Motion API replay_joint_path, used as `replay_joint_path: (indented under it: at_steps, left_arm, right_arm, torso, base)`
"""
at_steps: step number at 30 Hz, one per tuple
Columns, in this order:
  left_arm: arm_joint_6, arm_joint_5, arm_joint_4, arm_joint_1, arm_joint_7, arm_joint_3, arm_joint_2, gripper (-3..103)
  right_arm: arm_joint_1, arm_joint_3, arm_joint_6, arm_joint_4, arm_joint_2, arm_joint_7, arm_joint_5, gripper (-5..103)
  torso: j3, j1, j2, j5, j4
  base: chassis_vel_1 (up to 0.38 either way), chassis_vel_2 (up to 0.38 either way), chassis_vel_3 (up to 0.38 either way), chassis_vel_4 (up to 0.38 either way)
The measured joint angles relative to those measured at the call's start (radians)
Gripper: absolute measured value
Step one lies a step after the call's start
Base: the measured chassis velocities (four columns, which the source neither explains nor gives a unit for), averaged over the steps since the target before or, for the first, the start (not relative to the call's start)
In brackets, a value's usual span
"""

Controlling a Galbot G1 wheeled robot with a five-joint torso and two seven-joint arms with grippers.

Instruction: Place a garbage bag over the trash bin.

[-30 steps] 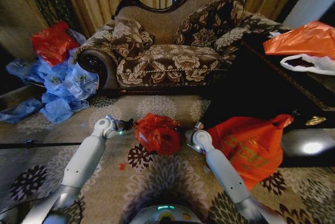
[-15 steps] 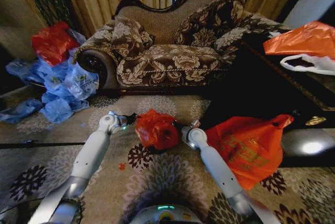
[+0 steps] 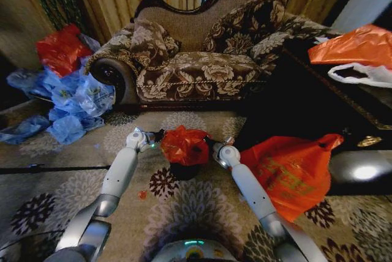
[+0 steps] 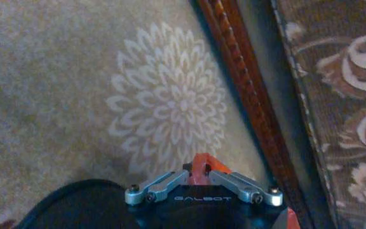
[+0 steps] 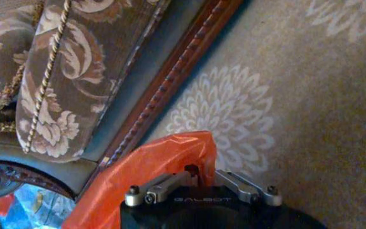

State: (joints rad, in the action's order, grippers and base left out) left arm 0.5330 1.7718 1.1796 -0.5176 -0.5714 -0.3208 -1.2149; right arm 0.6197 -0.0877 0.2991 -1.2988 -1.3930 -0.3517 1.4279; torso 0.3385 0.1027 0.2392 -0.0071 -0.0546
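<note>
The crinkly red-orange garbage bag hangs stretched between my two grippers over the carpet in front of the sofa. My left gripper is shut on the bag's left edge, and a small orange tip sticks out between its fingers. My right gripper is shut on the right edge, where the bag's plastic spreads out beside it. Directly under the bag stands the small black trash bin. Its top is covered by the bag and only its dark lower side shows.
The patterned sofa with its wooden base rail stands just behind the bin. A larger printed orange bag lies close on the right. Blue bags and a darker red bag are piled at the left. A dark table at the right carries more bags.
Both grippers have carried the bag away from me toward the sofa. The bag looks smaller and more gathered, and the bin's dark side now shows beneath it.
</note>
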Motion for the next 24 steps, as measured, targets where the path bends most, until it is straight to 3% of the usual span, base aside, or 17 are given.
replay_joint_path:
  at_steps: [13,24]
  left_arm:
    - [0.01,-0.03,-0.059,-0.022,0.006,0.018,-0.007,0]
    - [0.038,-0.007,0.03,-0.113,0.016,0.056,0.078,0]
  right_arm:
    - [0.001,0.005,-0.003,0.078,-0.001,0.034,-0.03,0]
    - [0.091,0.013,0.03,-0.023,0.053,0.005,-0.006,0]
  torso:
    - [0.0,0.0,0.0,-0.0001,0.0]
    - [0.0,0.0,0.0,0.0,0.0]
  base:
    - [0.0,0.0,0.0,0.0]
    - [0.0,0.0,0.0,0.0]
